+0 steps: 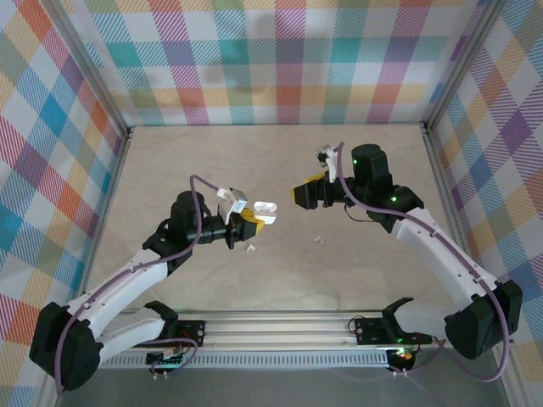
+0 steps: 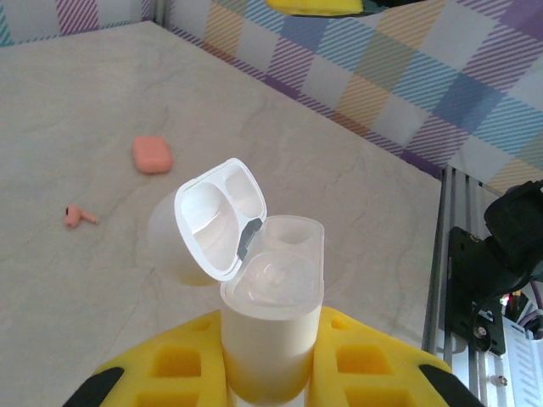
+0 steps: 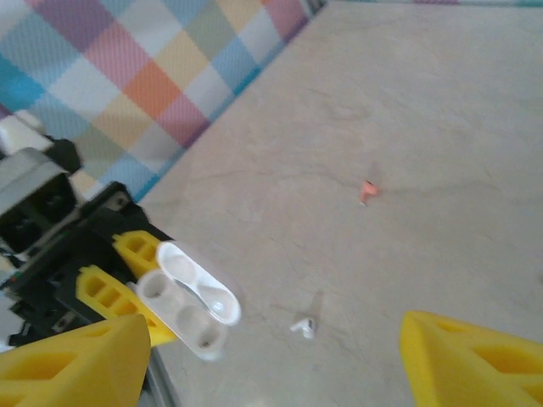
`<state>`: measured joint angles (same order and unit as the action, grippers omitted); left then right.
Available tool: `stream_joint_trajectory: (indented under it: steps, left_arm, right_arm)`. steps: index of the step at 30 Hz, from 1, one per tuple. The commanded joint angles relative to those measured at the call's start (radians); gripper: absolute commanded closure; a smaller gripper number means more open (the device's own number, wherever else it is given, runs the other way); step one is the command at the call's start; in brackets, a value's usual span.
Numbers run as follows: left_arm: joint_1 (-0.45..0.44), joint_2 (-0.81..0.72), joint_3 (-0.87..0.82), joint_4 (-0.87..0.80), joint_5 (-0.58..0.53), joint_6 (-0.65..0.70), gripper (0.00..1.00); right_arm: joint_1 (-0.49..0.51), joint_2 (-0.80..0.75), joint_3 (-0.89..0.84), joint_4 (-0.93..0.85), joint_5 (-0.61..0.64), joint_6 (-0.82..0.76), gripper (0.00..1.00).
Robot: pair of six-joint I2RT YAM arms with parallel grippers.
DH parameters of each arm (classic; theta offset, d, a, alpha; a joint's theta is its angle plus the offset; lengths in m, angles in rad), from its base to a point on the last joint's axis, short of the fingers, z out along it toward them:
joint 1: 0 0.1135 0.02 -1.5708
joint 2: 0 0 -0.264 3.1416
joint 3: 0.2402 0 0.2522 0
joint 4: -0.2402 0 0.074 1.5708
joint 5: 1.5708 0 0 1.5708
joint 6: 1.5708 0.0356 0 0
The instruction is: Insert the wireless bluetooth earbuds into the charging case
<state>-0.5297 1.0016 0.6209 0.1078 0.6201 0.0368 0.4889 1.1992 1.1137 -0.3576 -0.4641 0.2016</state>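
The left gripper (image 1: 250, 222) is seen clamped on the lower body of a white pebble-shaped plastic charging case (image 2: 271, 297). The case is pinched between the yellow ribbed fingers (image 2: 170, 373) and held upright above them, with its lid hinged back and its two wells exposed. The left arm is stretched from its base toward the middle of the table, the wrist turned toward the other arm.

The right gripper (image 1: 299, 195) is held with its yellow fingers (image 3: 76, 360) spread wide apart, and nothing is gripped or touched by them. The right arm is bent at the elbow with its wrist pointed at the left gripper, so the two grippers are faced toward each other with a gap between them.

A tiny white plastic earbud (image 3: 303, 326) is seen lying on the table, below the right gripper's open jaws and near the left gripper. A second white speck (image 1: 319, 239), nearer the right arm, is probably another white earbud, though it is too small to be sure. A tiny pinkish-orange plastic earbud (image 2: 78, 216) is seen on the table beyond the left gripper, and a pinkish-orange rounded case (image 2: 153, 155) lies near it, further off.
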Motion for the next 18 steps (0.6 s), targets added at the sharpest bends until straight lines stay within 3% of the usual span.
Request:
stream_joint_trajectory:
  steps: [1,8,18]
  left_arm:
    - [-0.005,-0.053,-0.047,0.019,-0.059,-0.030,1.00]
    - [-0.004,-0.127,-0.078,-0.039,-0.130,0.003,1.00]
    - [-0.004,-0.187,-0.089,-0.061,-0.079,0.053,1.00]
  right_arm:
    - [-0.012,0.001,-0.016,-0.138,0.191,0.007,0.23]
    - [-0.013,0.143,0.028,-0.350,0.309,-0.119,0.34]
    - [-0.013,0.295,-0.003,-0.340,0.387,-0.183,0.44]
